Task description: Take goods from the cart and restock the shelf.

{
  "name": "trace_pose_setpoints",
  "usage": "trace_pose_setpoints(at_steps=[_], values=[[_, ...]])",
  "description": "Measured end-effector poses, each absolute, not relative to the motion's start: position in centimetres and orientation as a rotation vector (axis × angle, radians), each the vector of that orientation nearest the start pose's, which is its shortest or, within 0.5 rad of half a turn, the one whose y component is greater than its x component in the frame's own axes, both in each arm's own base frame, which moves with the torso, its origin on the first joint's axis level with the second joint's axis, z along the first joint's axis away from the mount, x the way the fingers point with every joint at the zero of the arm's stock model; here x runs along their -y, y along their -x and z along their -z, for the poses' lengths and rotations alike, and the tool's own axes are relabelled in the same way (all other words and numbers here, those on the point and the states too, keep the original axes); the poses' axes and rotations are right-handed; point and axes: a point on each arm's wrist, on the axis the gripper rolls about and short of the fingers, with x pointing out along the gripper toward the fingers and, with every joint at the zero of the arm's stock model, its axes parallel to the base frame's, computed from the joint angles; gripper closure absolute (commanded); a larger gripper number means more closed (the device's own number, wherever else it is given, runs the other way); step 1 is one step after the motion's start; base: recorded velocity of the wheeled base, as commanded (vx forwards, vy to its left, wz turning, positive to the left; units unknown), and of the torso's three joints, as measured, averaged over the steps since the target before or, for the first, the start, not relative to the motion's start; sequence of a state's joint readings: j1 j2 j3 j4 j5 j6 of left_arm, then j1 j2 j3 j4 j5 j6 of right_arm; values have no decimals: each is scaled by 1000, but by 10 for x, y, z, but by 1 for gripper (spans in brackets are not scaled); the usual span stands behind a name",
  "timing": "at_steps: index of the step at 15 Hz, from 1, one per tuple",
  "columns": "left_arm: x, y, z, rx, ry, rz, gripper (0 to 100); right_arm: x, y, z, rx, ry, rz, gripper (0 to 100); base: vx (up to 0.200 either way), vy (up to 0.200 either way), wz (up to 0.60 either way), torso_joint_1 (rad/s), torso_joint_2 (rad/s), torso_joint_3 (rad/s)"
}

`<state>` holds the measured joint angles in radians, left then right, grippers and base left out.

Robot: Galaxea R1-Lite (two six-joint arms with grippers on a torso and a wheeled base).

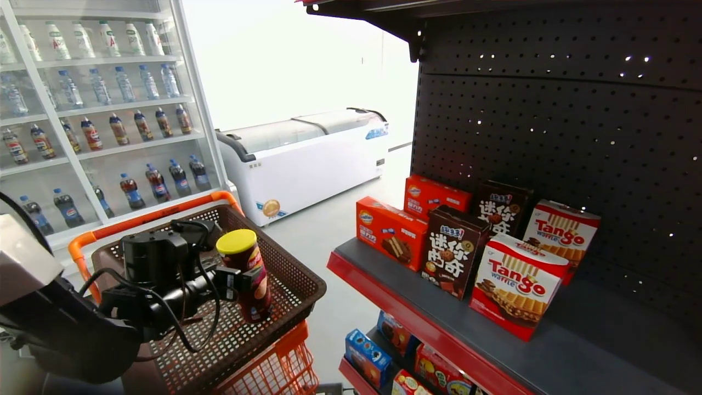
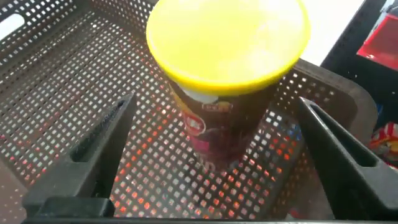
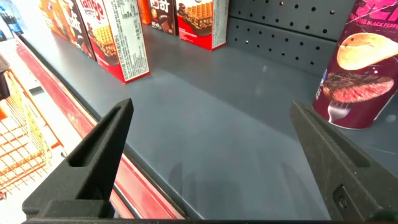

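The dark-red cardboard crisp tube with a yellow plastic lid (image 1: 245,274) stands in the brown plastic mesh basket (image 1: 299,288) on top of the orange wire cart (image 1: 277,367), at the lower left of the head frame. The left tool (image 2: 216,106) straddles it with its jaws wide, and a gap shows on each side of the tube, so the step in hand looks like the pick-up and nothing is gripped yet. Next it should close on the tube's body, lift it above the basket rim and carry it right to the dark grey shelf with a red front edge (image 1: 384,274). There the right tool (image 3: 211,107) hangs wide and empty near a second purple crisp tube (image 3: 364,74), which the frame edge cuts off. I cannot tell whether the first tube's base rests on the mesh.
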<state>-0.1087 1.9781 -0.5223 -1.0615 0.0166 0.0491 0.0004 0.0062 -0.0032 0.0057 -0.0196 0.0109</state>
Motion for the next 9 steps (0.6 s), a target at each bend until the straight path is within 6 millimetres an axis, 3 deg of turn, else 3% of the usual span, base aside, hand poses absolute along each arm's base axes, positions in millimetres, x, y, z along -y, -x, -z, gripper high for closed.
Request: trace_pose_setpoints(at_steps=[9], values=[[43, -331, -29, -291, -71, 118, 0, 0, 23, -76, -9, -11, 19, 0, 0, 0, 0, 0, 0, 0]])
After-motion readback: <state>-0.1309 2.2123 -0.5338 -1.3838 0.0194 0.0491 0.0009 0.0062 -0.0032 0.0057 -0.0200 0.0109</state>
